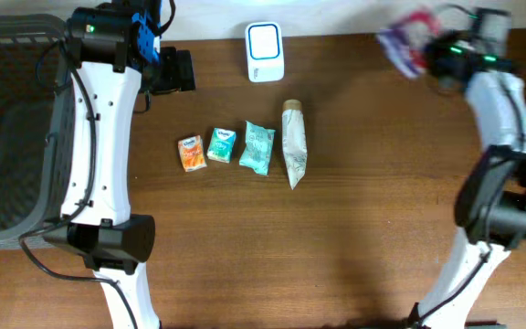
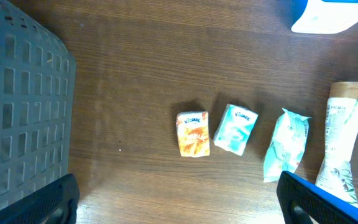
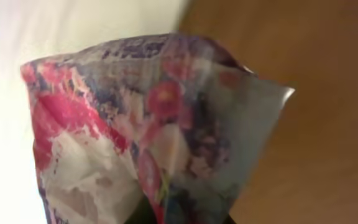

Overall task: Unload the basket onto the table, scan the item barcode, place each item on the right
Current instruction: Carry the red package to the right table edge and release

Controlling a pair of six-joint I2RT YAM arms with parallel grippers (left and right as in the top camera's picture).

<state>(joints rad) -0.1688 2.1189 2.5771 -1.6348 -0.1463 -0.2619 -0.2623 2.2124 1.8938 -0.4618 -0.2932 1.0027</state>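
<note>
Lowest in the overhead view stand the bases of the white left arm (image 1: 99, 155), at lower left, and the white right arm (image 1: 499, 105), at lower right. Above them, in the middle of the brown wooden table (image 1: 382, 210), four things lie in a row. From the left they are a small orange paper packet (image 1: 191, 153), a small teal-and-white packet (image 1: 221, 145) close beside it, a crinkled pale teal plastic pouch (image 1: 257, 148), and a long white squeeze pouch with a tan cap (image 1: 293, 144). The cap points toward the top of the frame. A dark grey plastic mesh basket (image 1: 7, 137) fills the left edge.

Farther up, at upper left, the left gripper (image 1: 183, 70) hangs over the table with its fingers spread wide and nothing between them. Its wrist view looks down on the row. At top centre a white scanner with a blue face (image 1: 265, 52) sits near the table's far edge. At upper right the right gripper (image 1: 430, 50) is clamped on a soft plastic packet printed with pink and purple flowers (image 1: 405, 41). The packet is held clear of the tabletop, well apart from the scanner. It is blurred in the overhead view and fills most of the right wrist view.
</note>
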